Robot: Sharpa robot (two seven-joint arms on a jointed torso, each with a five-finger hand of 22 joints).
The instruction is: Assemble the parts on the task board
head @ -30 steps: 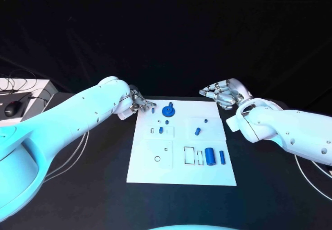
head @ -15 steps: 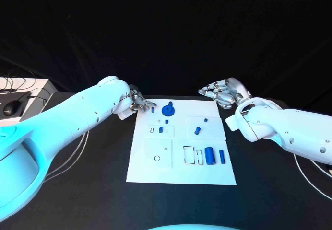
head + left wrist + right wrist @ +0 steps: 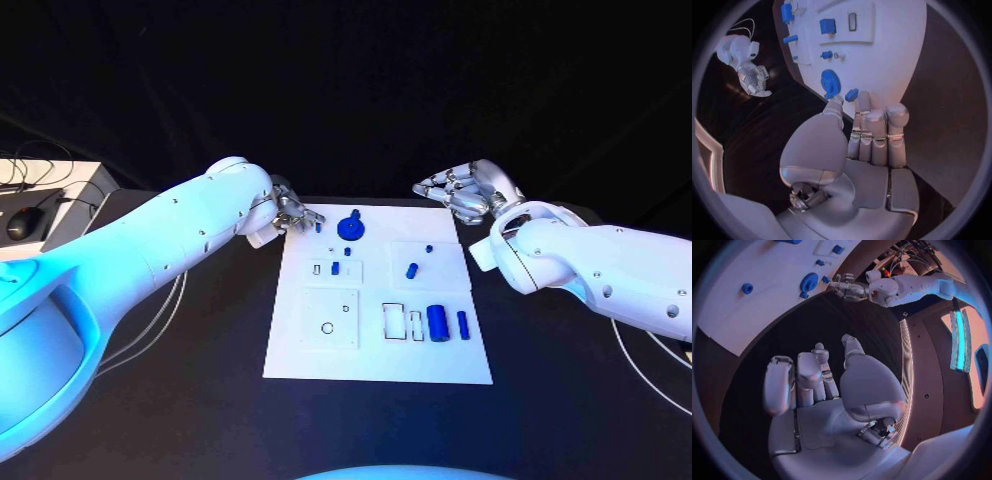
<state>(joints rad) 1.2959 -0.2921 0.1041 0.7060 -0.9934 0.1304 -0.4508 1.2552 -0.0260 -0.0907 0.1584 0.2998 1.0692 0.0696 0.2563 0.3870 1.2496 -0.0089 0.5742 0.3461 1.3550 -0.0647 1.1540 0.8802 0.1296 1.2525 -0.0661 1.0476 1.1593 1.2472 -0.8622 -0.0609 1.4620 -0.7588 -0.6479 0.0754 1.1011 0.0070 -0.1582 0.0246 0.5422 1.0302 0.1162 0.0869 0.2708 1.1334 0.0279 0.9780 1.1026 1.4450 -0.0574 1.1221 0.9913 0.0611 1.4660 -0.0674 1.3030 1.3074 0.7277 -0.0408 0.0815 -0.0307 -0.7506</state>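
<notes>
The white task board (image 3: 382, 350) lies in the middle of the table with several blue parts on it: a gear (image 3: 351, 231) at its far edge, small pegs (image 3: 413, 271) in the middle and a thick cylinder (image 3: 437, 324) nearer me. My left hand (image 3: 289, 214) hovers at the board's far left corner. Its thumb and fingertips (image 3: 862, 100) flank a small blue part (image 3: 852, 94) beside the gear (image 3: 829, 82); whether they pinch it I cannot tell. My right hand (image 3: 469, 192) hangs past the far right corner, fingers loosely bent (image 3: 811, 385), holding nothing.
A white box (image 3: 65, 215) with a dark mouse (image 3: 22, 226) and cables sits at the table's left edge. Black tabletop surrounds the board (image 3: 742, 270). The right wrist view shows my left hand (image 3: 848, 288) across the board; the left wrist view shows my right hand (image 3: 753, 77).
</notes>
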